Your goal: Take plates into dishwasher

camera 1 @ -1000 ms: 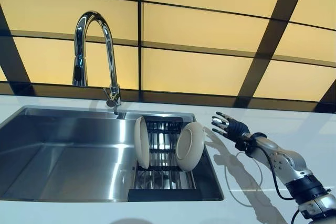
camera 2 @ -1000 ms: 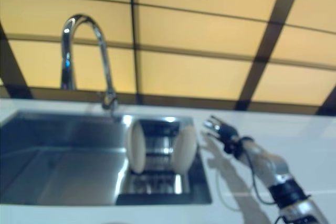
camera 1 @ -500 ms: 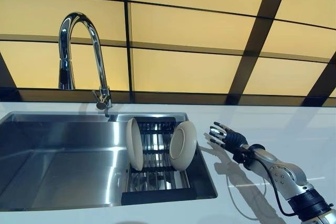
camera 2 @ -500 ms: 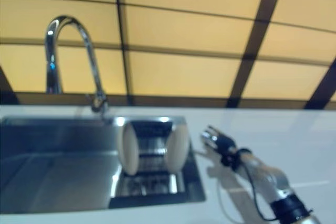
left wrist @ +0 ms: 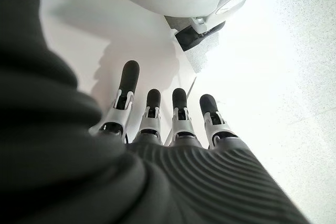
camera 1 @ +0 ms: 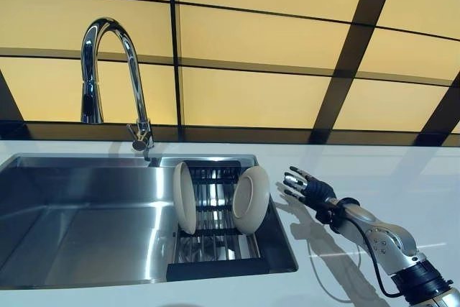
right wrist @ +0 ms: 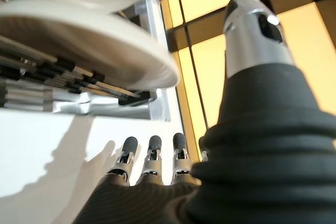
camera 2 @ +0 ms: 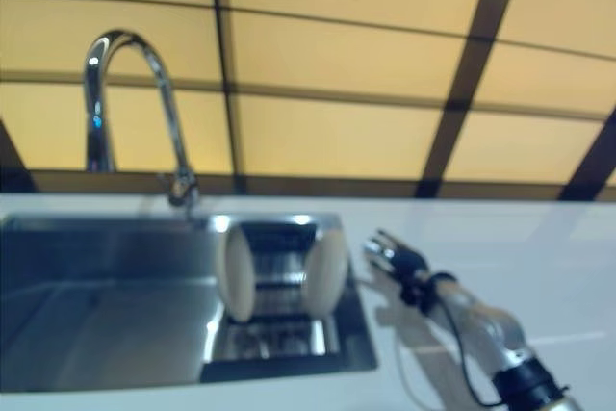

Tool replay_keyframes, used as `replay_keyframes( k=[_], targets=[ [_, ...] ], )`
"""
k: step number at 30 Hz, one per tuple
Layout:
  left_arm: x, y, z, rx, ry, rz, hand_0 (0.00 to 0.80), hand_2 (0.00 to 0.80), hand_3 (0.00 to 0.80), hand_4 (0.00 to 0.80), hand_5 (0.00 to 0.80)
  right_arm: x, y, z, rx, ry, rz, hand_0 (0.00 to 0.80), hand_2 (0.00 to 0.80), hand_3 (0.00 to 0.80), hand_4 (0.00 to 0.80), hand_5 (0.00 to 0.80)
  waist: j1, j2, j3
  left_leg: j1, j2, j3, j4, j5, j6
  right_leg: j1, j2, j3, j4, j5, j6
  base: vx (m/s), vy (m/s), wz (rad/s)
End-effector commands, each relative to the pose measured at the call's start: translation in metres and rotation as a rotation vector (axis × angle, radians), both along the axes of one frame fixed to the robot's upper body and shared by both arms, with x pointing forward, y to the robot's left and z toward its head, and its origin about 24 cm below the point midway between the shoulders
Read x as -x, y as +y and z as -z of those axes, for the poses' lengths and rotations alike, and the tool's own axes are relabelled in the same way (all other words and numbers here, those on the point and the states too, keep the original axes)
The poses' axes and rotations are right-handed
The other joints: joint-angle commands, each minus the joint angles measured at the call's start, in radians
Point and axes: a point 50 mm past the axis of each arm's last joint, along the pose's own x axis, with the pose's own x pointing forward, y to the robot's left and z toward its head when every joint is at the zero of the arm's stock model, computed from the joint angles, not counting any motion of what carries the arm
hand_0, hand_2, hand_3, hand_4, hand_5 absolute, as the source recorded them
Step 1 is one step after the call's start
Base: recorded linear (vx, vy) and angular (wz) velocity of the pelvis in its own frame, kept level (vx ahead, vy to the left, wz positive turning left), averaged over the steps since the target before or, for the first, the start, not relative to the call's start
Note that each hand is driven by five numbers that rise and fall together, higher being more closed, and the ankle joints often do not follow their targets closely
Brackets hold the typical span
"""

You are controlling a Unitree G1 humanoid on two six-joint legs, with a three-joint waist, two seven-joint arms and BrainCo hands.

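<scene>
Two cream plates stand on edge in a black rack (camera 1: 215, 260) at the right end of the steel sink. The left plate (camera 1: 185, 198) is upright; the right plate (camera 1: 249, 200) leans with its hollow face toward my right hand. My right hand (camera 1: 309, 189) hovers over the white counter just right of the sink, fingers spread, holding nothing. In the right wrist view the near plate (right wrist: 89, 45) lies just past the straight fingers (right wrist: 152, 153). My left hand (left wrist: 173, 111) shows only in its wrist view, fingers straight and empty.
A tall chrome tap (camera 1: 108, 70) rises behind the steel sink (camera 1: 79, 221). White counter (camera 1: 402, 177) runs to the right of the sink. A yellow panelled wall with dark bars stands behind.
The whole picture shifted early on, so the camera moved. My right hand has edged slightly left toward the right plate. The plates have not moved.
</scene>
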Motion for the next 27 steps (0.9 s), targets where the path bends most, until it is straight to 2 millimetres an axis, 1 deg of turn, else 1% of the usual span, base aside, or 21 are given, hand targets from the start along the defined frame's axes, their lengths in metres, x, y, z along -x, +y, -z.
replay_keyframes(
  k=[1,15,27],
  targets=[
    [-0.03,0.002,-0.007,0.0,-0.087,-0.011,0.0,0.0,0.0,0.0,0.0,0.004,0.017,-0.018,-0.079,-0.088,-0.069,0.0,0.0,0.0,0.0,0.0,0.007,-0.027,0.001,0.065,-0.051,0.032,0.003,-0.119,0.026,-0.021,0.007,0.005,0.024,0.007,0.039,0.0,0.0,0.0],
    [-0.03,0.001,-0.007,0.002,-0.089,-0.02,0.0,0.0,0.0,0.0,0.0,0.013,0.024,-0.018,-0.083,-0.108,-0.128,0.0,0.0,0.0,0.0,0.0,0.004,-0.025,0.004,0.071,-0.053,0.033,0.003,-0.121,0.028,-0.019,0.006,0.003,0.03,0.003,0.04,0.0,0.0,0.0],
    [-0.03,0.001,-0.007,0.003,-0.088,-0.018,0.0,0.0,0.0,0.0,0.0,0.019,0.031,-0.008,-0.093,-0.06,-0.179,0.0,0.0,0.0,0.0,0.0,0.007,-0.027,0.003,0.072,-0.055,0.03,0.003,-0.123,0.029,-0.017,0.006,-0.002,0.028,0.004,0.042,0.0,0.0,0.0]
  ],
)
